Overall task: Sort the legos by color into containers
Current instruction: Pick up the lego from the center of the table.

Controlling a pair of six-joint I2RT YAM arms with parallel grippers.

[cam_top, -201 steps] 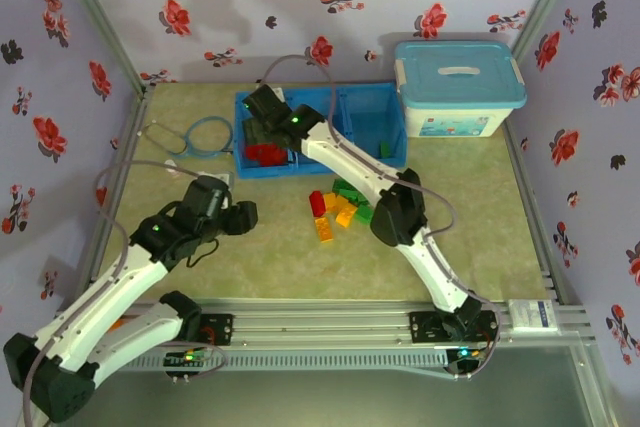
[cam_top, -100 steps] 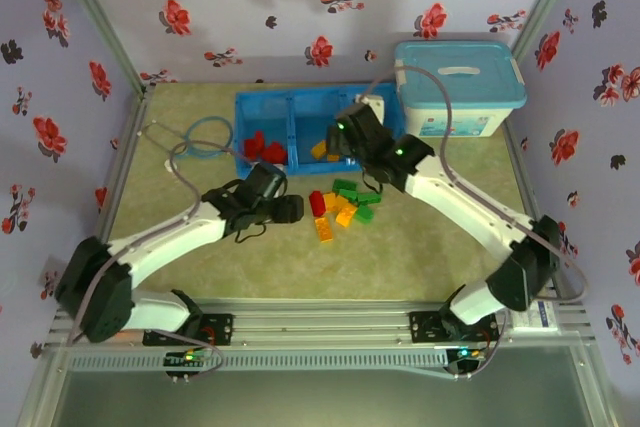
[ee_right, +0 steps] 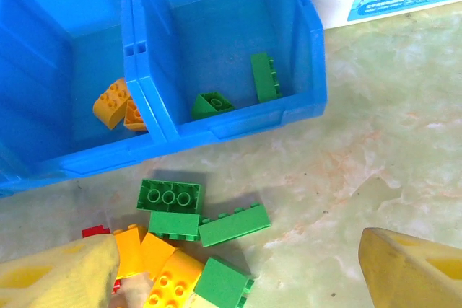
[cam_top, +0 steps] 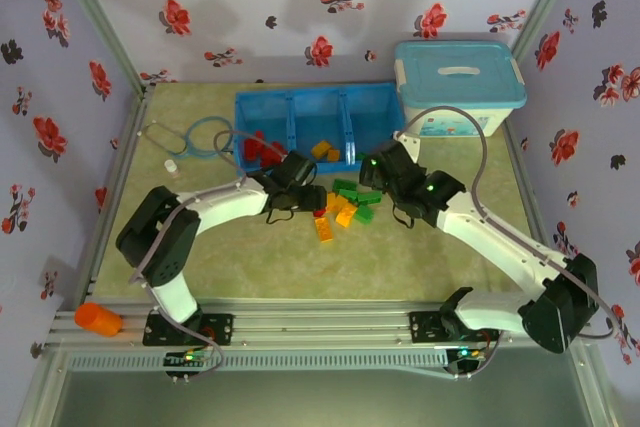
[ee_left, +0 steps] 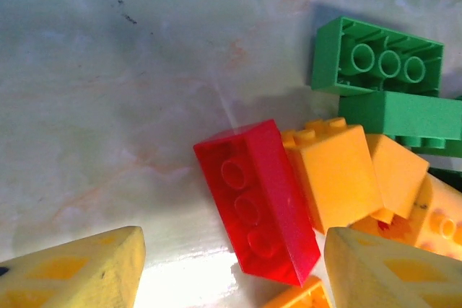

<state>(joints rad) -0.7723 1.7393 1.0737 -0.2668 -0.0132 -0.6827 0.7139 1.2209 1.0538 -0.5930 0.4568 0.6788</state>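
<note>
The blue tray holds the containers: red legos lie in its left one, orange ones in the middle and two green ones in the right. A loose pile lies on the table in front of it. My left gripper is open low over the pile's left end, a red brick lying between its fingers beside orange bricks. My right gripper hangs open above the pile's right side, over green bricks.
A white bin with a light-blue lid stands right of the tray. A looped cable lies at the tray's left. An orange object rests on the front rail at the left. Flowered walls close in the table.
My left arm swung right from the table's left side to the pile. My right arm left the tray's left compartment, moving right and toward me to the pile's right side.
</note>
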